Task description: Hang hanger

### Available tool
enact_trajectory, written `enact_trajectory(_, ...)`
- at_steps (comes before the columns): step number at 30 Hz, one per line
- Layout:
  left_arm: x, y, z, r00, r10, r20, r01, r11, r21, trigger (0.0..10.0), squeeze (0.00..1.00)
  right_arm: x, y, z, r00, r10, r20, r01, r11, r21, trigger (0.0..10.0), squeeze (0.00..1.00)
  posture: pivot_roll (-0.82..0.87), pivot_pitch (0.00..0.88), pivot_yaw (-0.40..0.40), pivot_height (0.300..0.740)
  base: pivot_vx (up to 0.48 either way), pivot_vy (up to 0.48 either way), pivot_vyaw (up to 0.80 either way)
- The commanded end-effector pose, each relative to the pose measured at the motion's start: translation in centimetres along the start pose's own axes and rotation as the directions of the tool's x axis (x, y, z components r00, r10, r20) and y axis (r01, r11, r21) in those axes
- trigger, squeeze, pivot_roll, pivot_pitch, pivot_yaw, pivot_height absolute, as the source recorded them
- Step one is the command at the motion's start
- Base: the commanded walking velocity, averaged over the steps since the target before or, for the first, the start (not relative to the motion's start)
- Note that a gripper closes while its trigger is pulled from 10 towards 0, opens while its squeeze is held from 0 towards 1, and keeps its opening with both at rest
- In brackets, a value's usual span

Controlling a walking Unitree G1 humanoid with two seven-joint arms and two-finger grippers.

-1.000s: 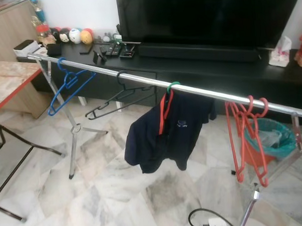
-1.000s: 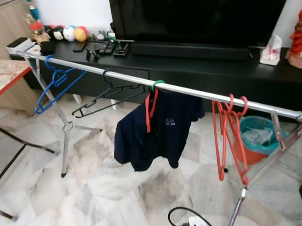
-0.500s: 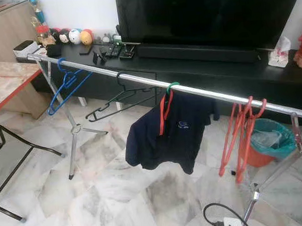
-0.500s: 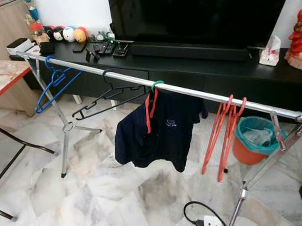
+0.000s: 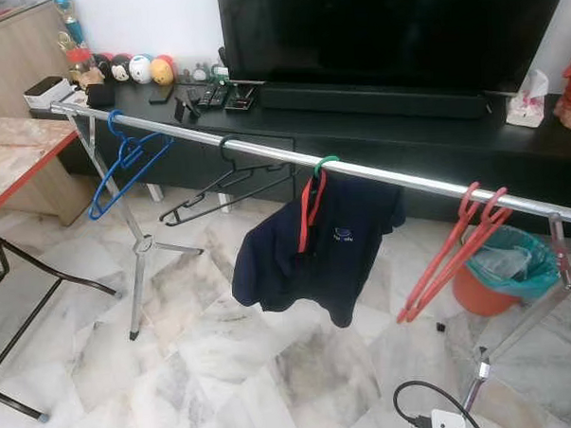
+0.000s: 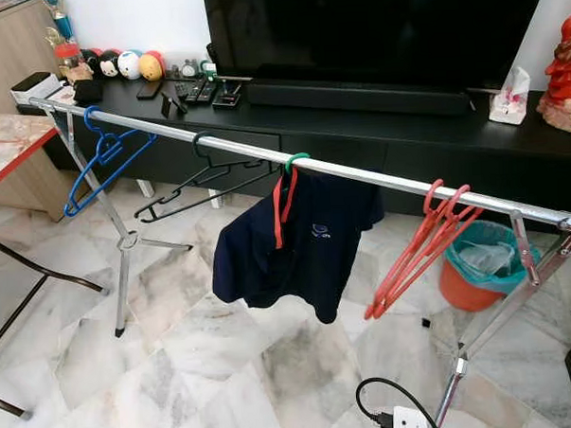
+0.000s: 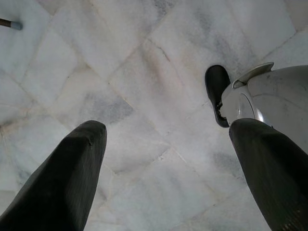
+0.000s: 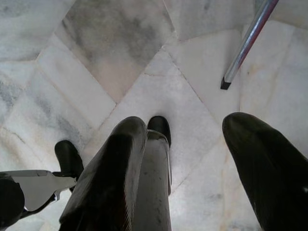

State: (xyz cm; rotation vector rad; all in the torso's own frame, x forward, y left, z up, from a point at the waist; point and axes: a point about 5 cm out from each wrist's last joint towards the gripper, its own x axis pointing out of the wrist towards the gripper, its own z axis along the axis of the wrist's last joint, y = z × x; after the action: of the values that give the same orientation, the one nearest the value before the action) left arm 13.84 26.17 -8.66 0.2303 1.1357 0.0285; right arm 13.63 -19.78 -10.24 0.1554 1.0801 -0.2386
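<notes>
The left gripper hung idle, its two black fingers spread wide with nothing between them, pointed down at the marble floor. The right gripper was likewise wide and empty; beyond its fingertips lay bare tiles and the foot of a rack leg.

Well above and ahead of both claws ran the silver rail. On it hung the red hangers, tilted out at a slant on the robot's right, a green-hooked hanger carrying a dark shirt near the middle, then a black hanger and a blue hanger further left.

Judging from the empty claws and the hangers on the rail, the hanging step looked done; the next move would call only for keeping the arms low and stepping clear.

Open floor lay below the rail. A table edged the left, a bin and cable the right.
</notes>
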Motion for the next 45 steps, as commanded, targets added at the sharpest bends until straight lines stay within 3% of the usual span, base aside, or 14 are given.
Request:
enact_trajectory(1,-0.06,0.08,-0.39,1.0,-0.002,-0.014,0.002,1.0,0.026,10.0,0.0,-0.06,-0.23,-0.29,1.0,-0.004,-0.004,0.004,1.0,-0.004,10.0,0.0,0.02,0.0,0.013,0.74,0.0,0.0,0.0)
enact_trajectory(18,-0.06,-0.31,-0.65,1.0,-0.022,-0.015,0.022,1.0,0.02,10.0,0.0,-0.11,-0.46,-0.53,1.0,-0.008,-0.006,0.007,1.0,-0.016,10.0,0.0,0.02,0.0,0.008,0.74,0.0,0.0,0.0)
enact_trajectory(38,-0.03,-0.28,-0.42,1.0,-0.023,-0.005,0.023,1.0,-0.002,10.0,0.0,-0.04,-0.36,-0.1,1.0,-0.022,0.005,0.022,1.0,0.002,10.0,0.0,0.03,0.0,0.009,0.74,-0.312,0.0,0.0)
enact_trajectory(45,-0.02,-0.25,-0.45,1.0,-0.008,-0.014,0.008,1.0,0.006,10.0,0.0,-0.03,-0.49,-0.01,1.0,-0.019,0.0,0.019,1.0,-0.016,10.0,0.0,0.04,0.0,0.004,0.74,-0.141,0.0,-0.72)
